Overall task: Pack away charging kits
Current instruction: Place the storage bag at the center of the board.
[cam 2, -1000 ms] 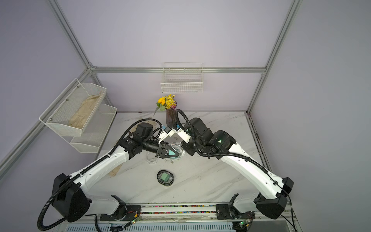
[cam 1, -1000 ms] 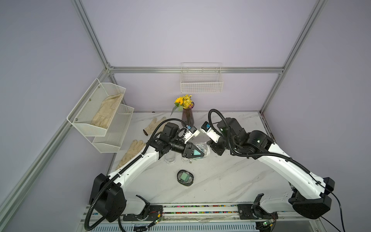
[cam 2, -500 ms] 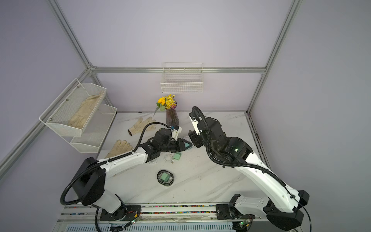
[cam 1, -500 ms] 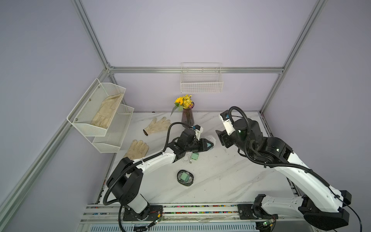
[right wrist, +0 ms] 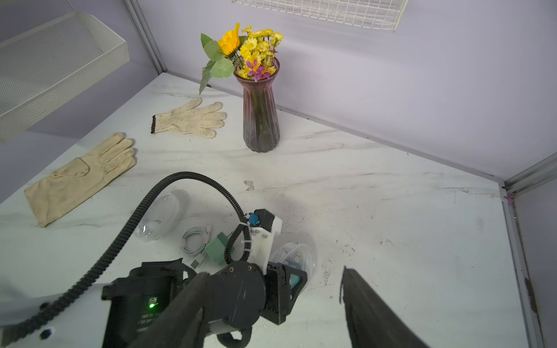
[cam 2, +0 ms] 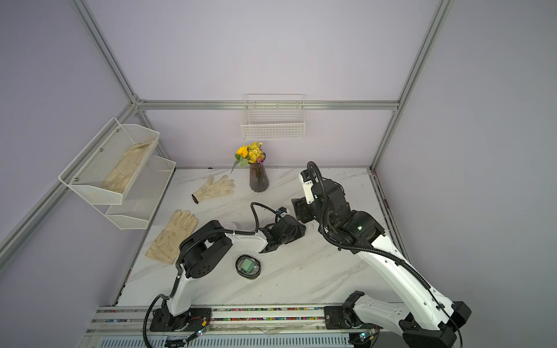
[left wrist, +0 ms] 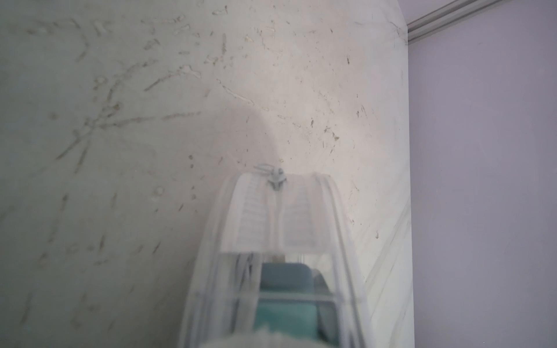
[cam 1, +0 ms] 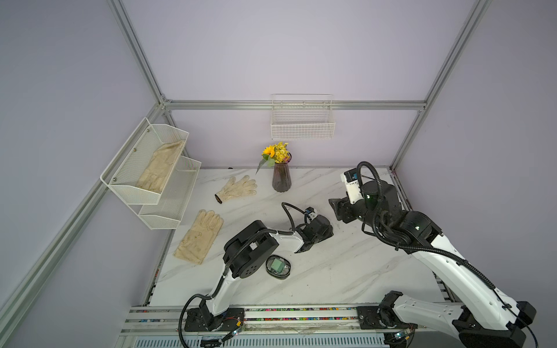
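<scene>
Marble surface [cam 1: 346, 265] | step: teal charger [left wrist: 286, 280] cased | left tool [cam 1: 325, 232] pinches case [left wrist: 277, 217] | right tool [cam 1: 339, 208] wide, empty | next, likely: gentle set-down

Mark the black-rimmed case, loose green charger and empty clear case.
black-rimmed case [cam 1: 268, 267]: a top view, rim.
green charger [right wrist: 216, 249]: right wrist view, its body.
empty clear case [right wrist: 159, 217]: right wrist view, domed shell.

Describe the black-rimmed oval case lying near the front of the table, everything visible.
The black-rimmed case is a small oval pouch with a dark rim and a clear top, through which a mint-green square charger shows. It lies flat on the marble table near the front edge, beside the left arm's elbow. Nothing grips it.
</scene>
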Motion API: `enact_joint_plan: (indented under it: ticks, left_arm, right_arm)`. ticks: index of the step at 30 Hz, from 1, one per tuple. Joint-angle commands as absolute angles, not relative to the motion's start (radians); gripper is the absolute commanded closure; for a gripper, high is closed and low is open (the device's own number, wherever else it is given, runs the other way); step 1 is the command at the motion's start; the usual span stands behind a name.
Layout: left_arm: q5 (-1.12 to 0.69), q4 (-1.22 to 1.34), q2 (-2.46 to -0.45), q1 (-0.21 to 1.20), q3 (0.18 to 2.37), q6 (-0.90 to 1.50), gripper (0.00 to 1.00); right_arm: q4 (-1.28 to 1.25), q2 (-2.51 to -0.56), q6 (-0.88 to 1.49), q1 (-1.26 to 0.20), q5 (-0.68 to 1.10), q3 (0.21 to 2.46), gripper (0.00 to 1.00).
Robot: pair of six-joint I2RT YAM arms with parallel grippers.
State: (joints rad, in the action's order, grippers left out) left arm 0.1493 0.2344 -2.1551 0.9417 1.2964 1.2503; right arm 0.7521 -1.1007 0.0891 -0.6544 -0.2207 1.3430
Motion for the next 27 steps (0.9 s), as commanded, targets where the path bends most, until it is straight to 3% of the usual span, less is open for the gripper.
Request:
enact_joint_plan:
  ticks: [1, 3, 4, 6, 10, 11, 12, 21, 27]
  left_arm:
    - [0.196, 0.259, -2.196, 0.951, 1.363, 1.349, 1.00]
    - [0.186, 0.260, -2.201, 0.957, 1.341, 1.395, 0.95]
    - [0.186, 0.260, -2.197, 0.963, 1.324, 1.409, 0.86]
    - [0.206, 0.239, -2.166, 0.978, 1.295, 1.413, 0.58]
    - [0.221, 0.153, -2.085, 0.998, 1.256, 1.401, 0.22]
    - [0.217, 0.137, -2.066, 0.997, 1.246, 1.395, 0.06]
    - [0.214, 0.114, -2.048, 0.997, 1.241, 1.391, 0.00]
    - [0.048, -0.396, -1.912, 0.980, 1.358, 1.221, 0.00]
    - [0.038, -0.642, -1.662, 0.931, 1.299, 1.008, 0.01]
  right_arm:
    - [0.715, -1.066, 0.112, -0.647, -0.183, 1.324, 0.29]
    - [0.715, -1.058, 0.110, -0.646, -0.180, 1.316, 0.29]
    - [0.714, -1.053, 0.110, -0.644, -0.177, 1.314, 0.29]
    - [0.709, -1.046, 0.111, -0.644, -0.172, 1.309, 0.29]
    - [0.692, -1.027, 0.112, -0.644, -0.156, 1.292, 0.29]
    - [0.686, -1.026, 0.111, -0.645, -0.151, 1.288, 0.29]
    - [0.685, -1.026, 0.110, -0.644, -0.147, 1.286, 0.29]
    - [0.660, -1.057, 0.095, -0.641, -0.132, 1.298, 0.28]
    - [0.621, -1.072, 0.119, -0.640, -0.097, 1.300, 0.27]
